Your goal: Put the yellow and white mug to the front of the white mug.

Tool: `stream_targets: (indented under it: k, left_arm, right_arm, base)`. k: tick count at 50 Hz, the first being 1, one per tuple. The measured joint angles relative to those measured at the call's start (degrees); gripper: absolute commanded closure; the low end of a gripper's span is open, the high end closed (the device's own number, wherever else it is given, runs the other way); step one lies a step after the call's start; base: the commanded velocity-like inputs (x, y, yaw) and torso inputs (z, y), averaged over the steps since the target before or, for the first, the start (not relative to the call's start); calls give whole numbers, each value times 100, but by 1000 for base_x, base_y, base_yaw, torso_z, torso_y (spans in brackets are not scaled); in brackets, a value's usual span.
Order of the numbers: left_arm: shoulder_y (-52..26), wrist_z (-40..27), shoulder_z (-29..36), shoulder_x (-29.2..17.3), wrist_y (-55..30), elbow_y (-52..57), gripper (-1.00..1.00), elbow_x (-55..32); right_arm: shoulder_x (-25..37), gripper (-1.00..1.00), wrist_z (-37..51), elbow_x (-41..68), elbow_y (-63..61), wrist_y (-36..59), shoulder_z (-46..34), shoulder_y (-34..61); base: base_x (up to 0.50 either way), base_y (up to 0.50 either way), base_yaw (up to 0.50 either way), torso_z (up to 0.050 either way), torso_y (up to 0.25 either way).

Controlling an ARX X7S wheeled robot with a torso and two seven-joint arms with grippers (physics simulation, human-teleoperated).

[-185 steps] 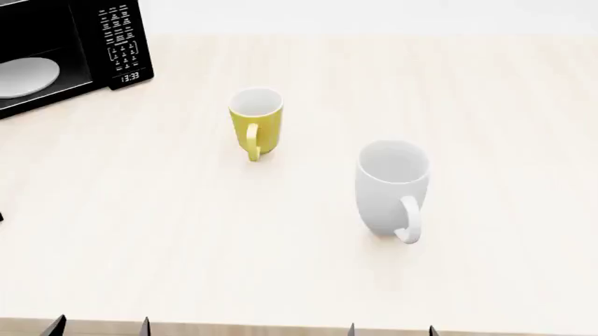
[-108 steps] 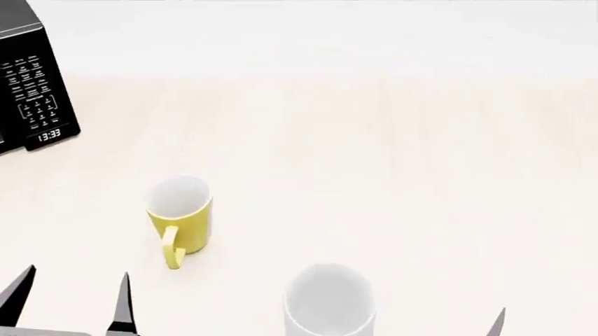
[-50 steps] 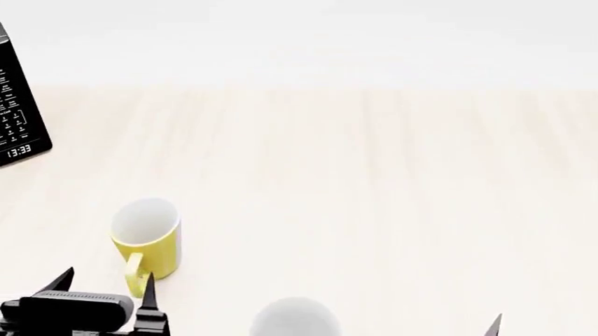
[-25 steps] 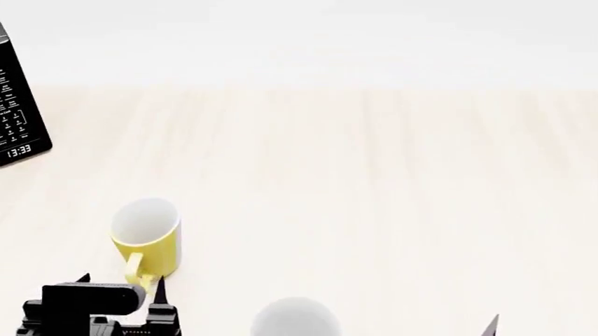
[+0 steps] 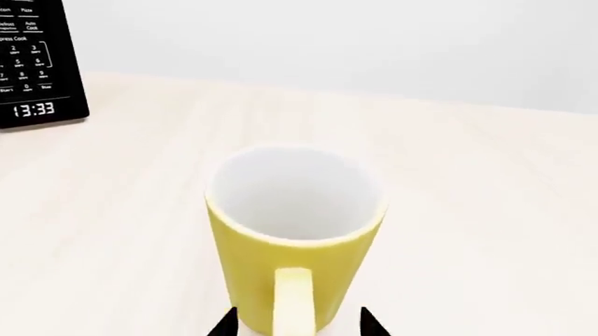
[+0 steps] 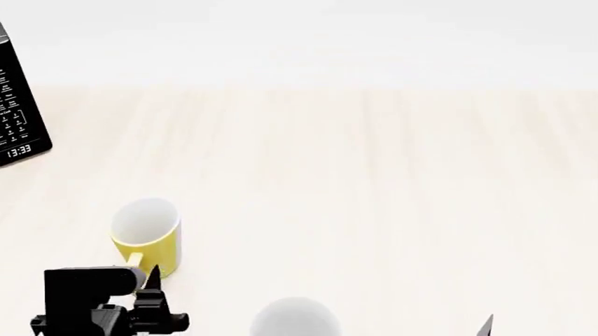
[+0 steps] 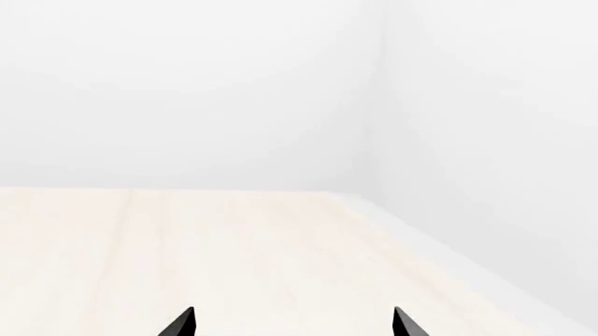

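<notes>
Both end effectors are spread apart; the left end effector (image 5: 297, 323) flanks, perhaps untouching, the yellow and white mug (image 5: 295, 231).

A pale wood-grain table (image 6: 374, 175) carries an upright yellow and white mug (image 6: 147, 236), a white mug (image 6: 294, 320) (only its rim shows at the head view's edge) and a black microwave (image 6: 17, 115) at far left.

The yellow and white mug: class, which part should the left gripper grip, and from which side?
Probably the handle. The yellow and white mug stands upright, handle turned toward the left gripper, whose open jaws already straddle it; come straight in from that near side.
</notes>
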Motion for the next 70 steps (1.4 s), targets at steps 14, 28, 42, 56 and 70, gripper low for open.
stream_targets:
  k: [14, 28, 42, 56, 70]
  left_arm:
    - [-65, -5, 23, -18, -103, 84, 100, -163]
    - [-58, -27, 89, -78, -107, 109, 100, -229]
    - [-1225, 1396, 303, -332, 562, -1395, 100, -365]
    - [-2693, 3479, 695, -565, 594, -2823, 100, -595]
    - [-3859, 5383, 1115, -524, 598, -4245, 100, -629]
  right_arm:
    - [34, -100, 61, -9, 15, 31, -39, 16]
    - [67, -100, 109, 1, 29, 38, -78, 21]
    - [104, -100, 147, 20, 34, 35, -108, 21]
    - [141, -100, 176, 25, 61, 48, -163, 41]
    - [176, -100, 201, 28, 107, 51, -220, 70]
  base:
    - [0, 0, 0, 0, 0]
    - [0, 0, 0, 0, 0]
    - [0, 0, 0, 0, 1]
    - [0, 0, 0, 0, 0]
    - [0, 0, 0, 0, 0]
